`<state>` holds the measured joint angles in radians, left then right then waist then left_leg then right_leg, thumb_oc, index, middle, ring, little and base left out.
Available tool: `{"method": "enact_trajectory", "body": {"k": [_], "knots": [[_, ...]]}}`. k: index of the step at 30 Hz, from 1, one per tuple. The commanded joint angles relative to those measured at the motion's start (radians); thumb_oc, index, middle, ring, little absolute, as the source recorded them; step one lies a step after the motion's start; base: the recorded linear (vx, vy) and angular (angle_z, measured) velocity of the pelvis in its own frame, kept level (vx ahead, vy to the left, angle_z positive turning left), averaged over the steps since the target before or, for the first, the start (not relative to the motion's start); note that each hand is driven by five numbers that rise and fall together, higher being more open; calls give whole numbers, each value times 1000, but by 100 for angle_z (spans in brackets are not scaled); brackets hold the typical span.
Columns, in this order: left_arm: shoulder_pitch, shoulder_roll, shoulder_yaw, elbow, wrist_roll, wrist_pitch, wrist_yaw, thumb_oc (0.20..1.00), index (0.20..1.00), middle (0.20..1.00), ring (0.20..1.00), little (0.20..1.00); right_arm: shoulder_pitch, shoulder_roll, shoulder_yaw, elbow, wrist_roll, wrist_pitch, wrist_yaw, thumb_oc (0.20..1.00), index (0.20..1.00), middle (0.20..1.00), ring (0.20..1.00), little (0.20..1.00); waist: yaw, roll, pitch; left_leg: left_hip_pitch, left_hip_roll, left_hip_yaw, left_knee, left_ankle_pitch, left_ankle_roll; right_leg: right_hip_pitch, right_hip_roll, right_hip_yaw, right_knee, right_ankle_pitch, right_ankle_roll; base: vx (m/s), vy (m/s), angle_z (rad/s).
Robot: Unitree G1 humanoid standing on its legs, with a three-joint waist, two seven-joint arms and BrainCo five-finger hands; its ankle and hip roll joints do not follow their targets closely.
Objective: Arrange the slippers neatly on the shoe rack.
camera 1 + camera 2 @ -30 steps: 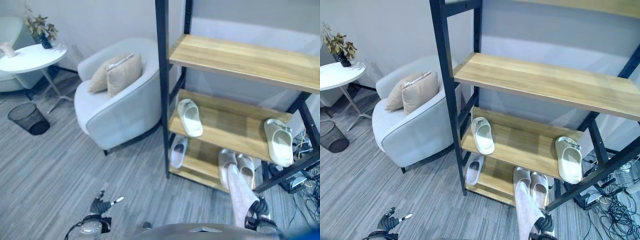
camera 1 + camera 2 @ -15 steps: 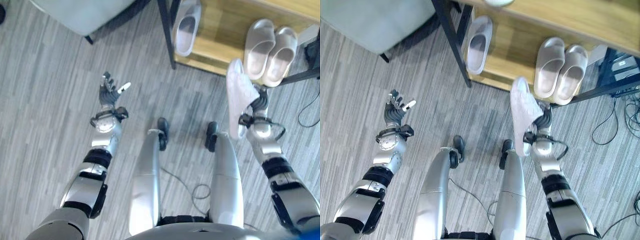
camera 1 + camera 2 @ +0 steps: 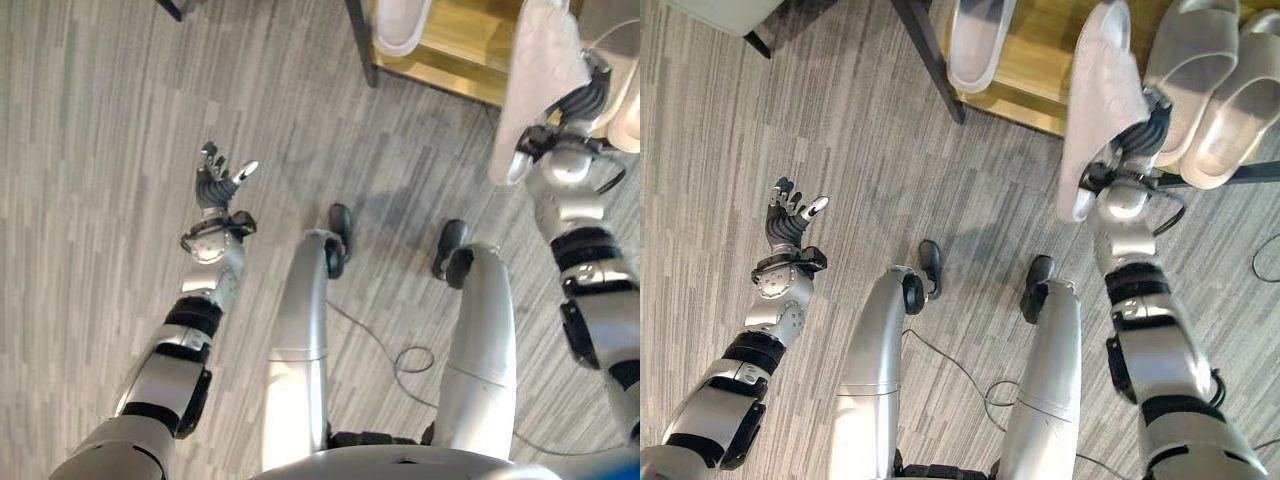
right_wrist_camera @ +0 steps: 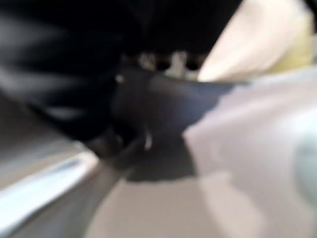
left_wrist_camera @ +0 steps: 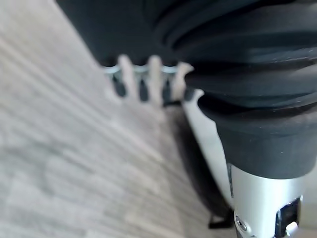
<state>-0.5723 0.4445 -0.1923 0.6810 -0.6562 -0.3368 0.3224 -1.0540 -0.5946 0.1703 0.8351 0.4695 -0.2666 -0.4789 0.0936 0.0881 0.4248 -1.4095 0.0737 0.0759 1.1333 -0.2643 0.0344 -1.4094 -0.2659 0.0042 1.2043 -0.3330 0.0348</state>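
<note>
My right hand is shut on a pale slipper, held on edge with its toe pointing at the shoe rack's bottom wooden shelf. A white slipper lies on that shelf at the left, beside the black post. On the right, close beside the held slipper, lies a pair of beige slippers. My left hand is open over the floor at the left, holding nothing.
Grey plank floor spreads in front of the rack. A dark chair leg shows at the upper left. The rack's black lower bar runs under the beige pair at the right.
The camera has tipped further down. My right hand has carried the slipper forward, so its toe now reaches level with the beige pair. The left hand has kept its pose.
</note>
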Motion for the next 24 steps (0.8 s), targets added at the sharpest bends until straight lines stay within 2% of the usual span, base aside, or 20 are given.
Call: {"method": "enact_trajectory", "body": {"k": [1,9,17,24], "knots": [[95,18,-21,1,3,-31,11,1000,1000,1000,1000,1000,77,-3,55,62,64,-16,5,200,200,200,200,200,-1,2,-162,11,-8,-72,-35,-73,-27,48,-14,36,-82,14,28,57,9,16],[131,51,-94,-91,24,-37,-11,1000,1000,1000,1000,1000,-165,-93,132,278,166,8,3,200,200,200,200,200,56,15,-192,-101,-36,-70,16,-77,-24,-57,-50,49,-24,4,32,45,35,10],[159,79,-137,-155,90,-43,-19,1000,1000,1000,1000,1000,-228,-150,151,358,217,-4,11,200,200,200,200,200,82,20,-209,-125,-48,-66,-10,-59,-29,-69,-67,32,-39,10,41,23,18,6],[166,115,-212,-200,223,-43,-19,1000,1000,1000,1000,1000,-271,-208,177,395,248,-13,27,200,200,200,200,200,108,21,-231,-125,-71,-77,-72,-33,-37,-48,-90,7,-95,24,54,9,12,9]]}}
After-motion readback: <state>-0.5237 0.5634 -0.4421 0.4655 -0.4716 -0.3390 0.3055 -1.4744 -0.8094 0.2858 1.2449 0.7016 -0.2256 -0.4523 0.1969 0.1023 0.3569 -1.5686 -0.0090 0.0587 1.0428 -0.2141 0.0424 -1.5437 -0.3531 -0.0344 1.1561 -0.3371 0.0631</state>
